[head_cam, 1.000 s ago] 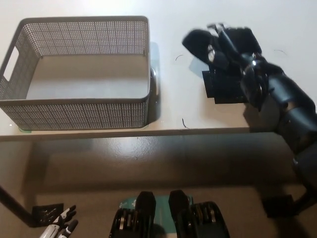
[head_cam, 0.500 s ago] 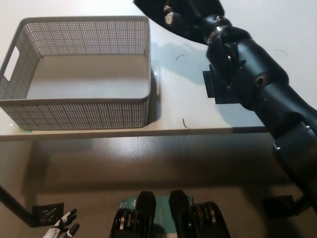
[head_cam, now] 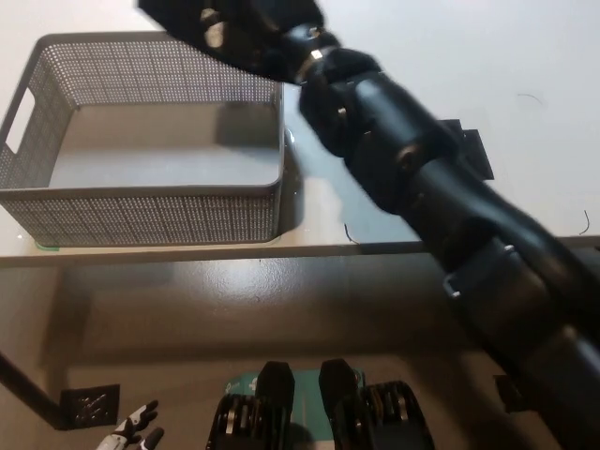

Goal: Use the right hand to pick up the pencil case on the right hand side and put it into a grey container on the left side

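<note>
Black right robot hand (head_cam: 246, 36) over the back rim of the grey basket (head_cam: 141, 211), apparently gripping a dark pencil case (head_cam: 183, 17), black on black and cut by the top edge, so grip cannot be confirmed. Likely light, soft, a bit floppy; best pinched mid-body. White left robot hand (head_cam: 139, 439) at bottom edge, mostly cropped, state unclear; dark flat piece (head_cam: 469, 150) on tabletop (head_cam: 525, 56) half hidden by arm.

Matt plastic and a smooth tabletop.
The grey container (head_cam: 141, 202) looks like perforated matt plastic; the table (head_cam: 525, 56) is smooth, pale, faintly sheened; the right arm (head_cam: 422, 187) shows glossy black casing.
</note>
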